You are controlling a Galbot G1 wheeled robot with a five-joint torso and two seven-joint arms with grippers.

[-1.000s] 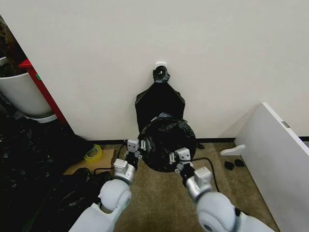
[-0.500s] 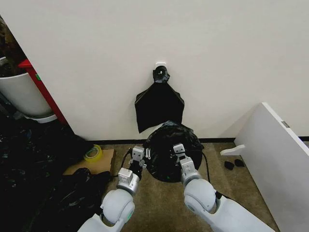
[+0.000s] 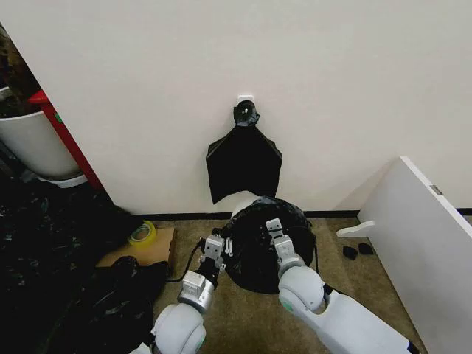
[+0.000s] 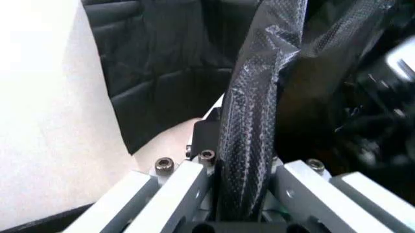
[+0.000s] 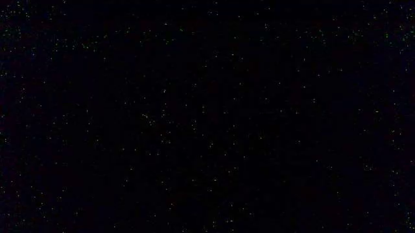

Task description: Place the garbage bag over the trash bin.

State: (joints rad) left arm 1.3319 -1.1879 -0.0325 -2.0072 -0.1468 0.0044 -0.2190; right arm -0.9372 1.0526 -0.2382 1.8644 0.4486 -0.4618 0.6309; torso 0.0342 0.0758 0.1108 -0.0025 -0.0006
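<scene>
Below the flat black sheet (image 3: 243, 168) hanging on the wall: the garbage bag (image 3: 269, 243), draped over the trash bin (image 3: 242, 200), white rim peeking out on the sheet side. Left gripper (image 3: 218, 247) at the bag's left edge, clenched on a bunched fold (image 4: 250, 145). Right gripper (image 3: 275, 230) inside the bag's open mouth; grip impossible to tell.
</scene>
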